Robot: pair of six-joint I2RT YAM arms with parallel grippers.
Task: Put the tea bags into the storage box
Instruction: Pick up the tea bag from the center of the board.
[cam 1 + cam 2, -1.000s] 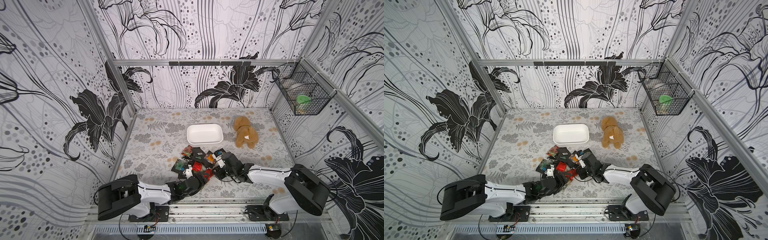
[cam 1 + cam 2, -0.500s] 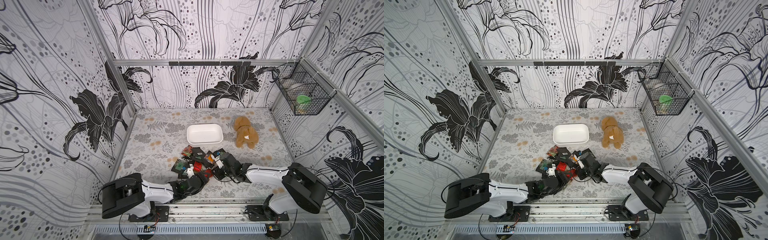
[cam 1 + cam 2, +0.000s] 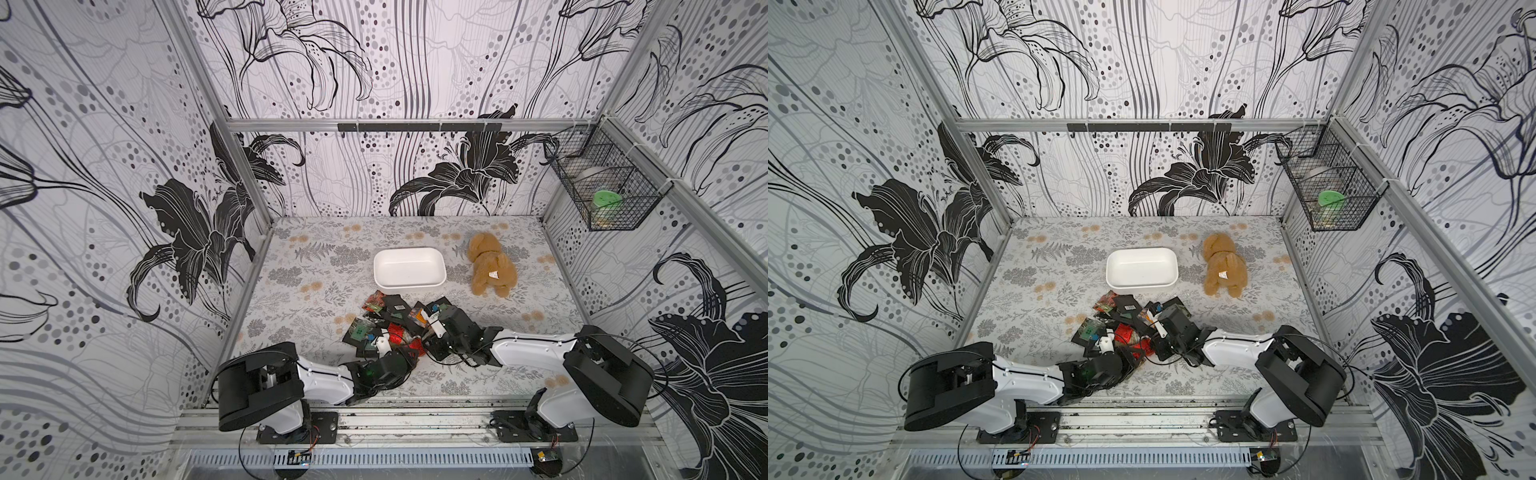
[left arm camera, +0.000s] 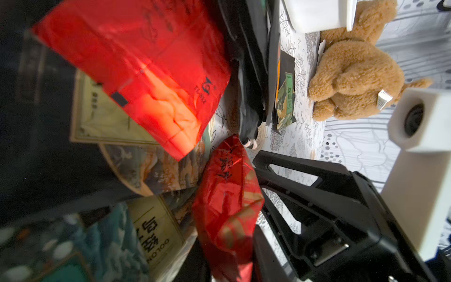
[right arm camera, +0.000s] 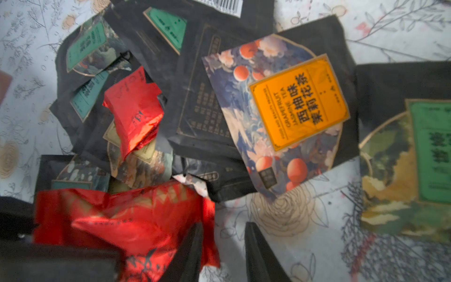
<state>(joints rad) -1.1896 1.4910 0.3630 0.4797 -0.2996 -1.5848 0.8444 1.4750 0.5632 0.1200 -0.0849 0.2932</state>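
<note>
In both top views the storage box [image 3: 409, 286] [image 3: 1142, 286] sits mid-table, and I see only its bare white floor inside. The tea bags [image 3: 390, 320] [image 3: 1121, 318] lie heaped on the mat just in front of it. The plush toy [image 3: 490, 266] lies beside the box. On my right wall, the wire basket [image 3: 582, 189] holds a green-lidded container [image 3: 606, 199]. The left gripper [image 3: 409, 353] and the right gripper [image 3: 428, 347] are both down at the near edge of the heap.

In the left wrist view, a crinkled red sachet [image 4: 227, 207] runs down toward the left jaws. They are part-way open and closing, but I cannot tell whether they have it.

In the right wrist view, the right gripper [image 5: 222, 224] is part-way open with bare mat in the gap. One finger overlaps the crinkled red sachet [image 5: 122, 219], and nothing is gripped.
</note>
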